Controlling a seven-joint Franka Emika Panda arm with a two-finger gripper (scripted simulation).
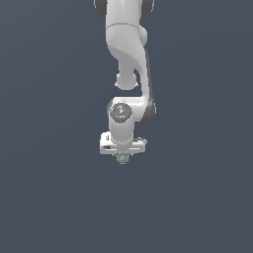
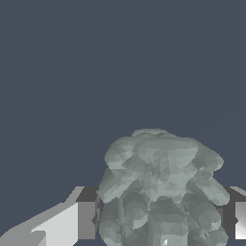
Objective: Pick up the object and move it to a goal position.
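**Q.** Where does the object (image 1: 122, 158) lie with respect to the gripper (image 1: 123, 156)?

**A.** In the exterior view it appears just below centre of the frame, directly under the white hand, as a small grey-green lump protruding beneath the finger bar. In the wrist view the object (image 2: 161, 190) fills the lower right of the frame, flanked by one dark finger pad (image 2: 87, 220) at the lower left and the other at the lower right edge. It therefore sits between the jaws, not off to either side.

**Q.** What is the state of the jaws?

**A.** They are drawn in against the lump's two flanks, pinching it. The lump is roundish, with no evident long axis.

**Q.** What does the coming move depend on?

**A.** Probably on this centred hold alone; no goal marker is visible in either view, so the direction of travel cannot be judged.
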